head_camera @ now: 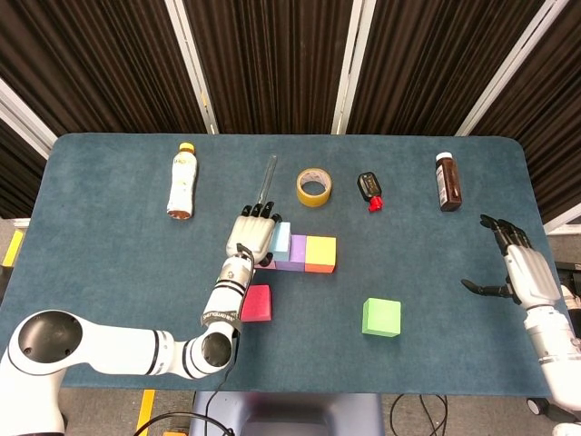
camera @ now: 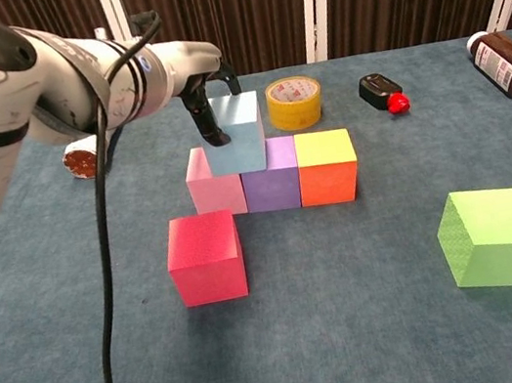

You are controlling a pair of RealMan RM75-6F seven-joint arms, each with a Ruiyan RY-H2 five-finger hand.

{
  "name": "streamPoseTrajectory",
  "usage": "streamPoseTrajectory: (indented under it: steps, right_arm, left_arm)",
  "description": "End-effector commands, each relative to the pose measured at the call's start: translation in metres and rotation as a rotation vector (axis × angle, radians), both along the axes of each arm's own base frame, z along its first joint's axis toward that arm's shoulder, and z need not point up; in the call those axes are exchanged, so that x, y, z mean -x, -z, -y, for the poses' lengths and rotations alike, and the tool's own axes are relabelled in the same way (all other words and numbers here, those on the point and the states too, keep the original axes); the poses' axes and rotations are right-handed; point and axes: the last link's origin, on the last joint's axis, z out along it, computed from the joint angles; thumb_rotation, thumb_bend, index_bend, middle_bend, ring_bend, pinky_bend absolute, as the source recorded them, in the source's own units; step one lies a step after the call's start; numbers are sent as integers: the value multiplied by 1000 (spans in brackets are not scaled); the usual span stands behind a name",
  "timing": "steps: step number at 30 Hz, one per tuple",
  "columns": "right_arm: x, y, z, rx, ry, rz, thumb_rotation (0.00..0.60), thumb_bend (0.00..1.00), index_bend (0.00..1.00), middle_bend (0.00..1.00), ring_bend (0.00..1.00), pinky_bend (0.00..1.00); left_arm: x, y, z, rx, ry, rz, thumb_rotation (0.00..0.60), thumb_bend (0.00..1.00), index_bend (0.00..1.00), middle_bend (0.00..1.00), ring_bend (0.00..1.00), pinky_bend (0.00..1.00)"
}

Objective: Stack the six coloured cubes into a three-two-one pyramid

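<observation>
Matte blue cube (camera: 235,136), pinched by left hand (camera: 200,82), sits atop pink cube (camera: 214,183); right hand (head_camera: 516,263) splayed.

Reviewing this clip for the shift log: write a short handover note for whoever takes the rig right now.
Left hand: grips the light blue cube, which sits on the second tier over the pink cube and purple cube.
Right hand: open, holding nothing, at the table's right edge.
Done: base row of pink, purple and orange cube stands side by side; light blue is placed but not yet released.
Left: let go of light blue; put a second cube beside it, then one on top. The red cube lies in front of the row, the green cube off to the right, both loose on the table.
</observation>
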Motion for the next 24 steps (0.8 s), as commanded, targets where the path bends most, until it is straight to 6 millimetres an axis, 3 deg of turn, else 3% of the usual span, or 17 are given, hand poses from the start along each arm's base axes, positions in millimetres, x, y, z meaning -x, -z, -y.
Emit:
streamPoseTrajectory:
  steps: [1, 24]
  right_arm:
    - [0, 0, 0, 0, 0, -1, 600, 245, 73, 224, 85, 163]
    - [2, -2, 0, 0, 3, 1, 600, 244, 69, 224, 85, 164]
  left_arm:
    - [0, 1, 0, -1, -3, 1, 600, 343, 209, 15, 0, 98]
    - [2, 4, -1, -7, -13, -16, 600, 344, 201, 14, 0, 99]
